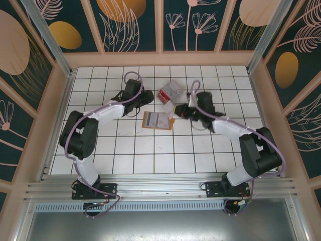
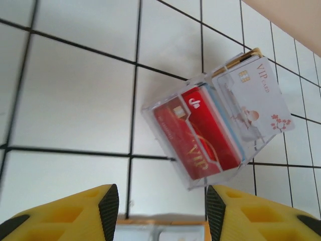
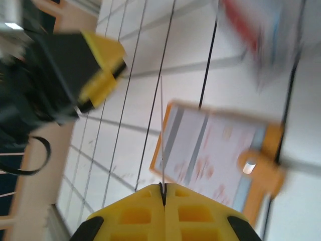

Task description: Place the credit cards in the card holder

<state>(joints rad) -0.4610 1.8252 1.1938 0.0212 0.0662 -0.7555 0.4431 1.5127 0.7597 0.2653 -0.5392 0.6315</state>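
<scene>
White tiled table point(image 1: 130, 150). Left gripper point(image 2: 161, 206) hovers over it, yellow fingers spread, nothing between them. Right gripper point(image 3: 163, 188) is pressed together, pinching a thin card point(image 3: 161, 150) edge-on above the flat orange-tan card holder point(image 3: 215, 155), which lies open mid-table. The clear plastic box point(image 2: 168, 99) just beyond holds a red card point(image 2: 200, 138) and a whitish VIP card point(image 2: 256, 95).

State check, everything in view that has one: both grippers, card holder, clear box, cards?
Left gripper: open, nothing between its fingers.
Right gripper: shut on a thin card seen edge-on.
Flat orange card holder with grey lining: lying open on the tiles; whitish cards in it.
Clear plastic box: on the tiles, cards inside.
Red plastic card: in the box.
Whitish plastic card: in the box, sticking out.
</scene>
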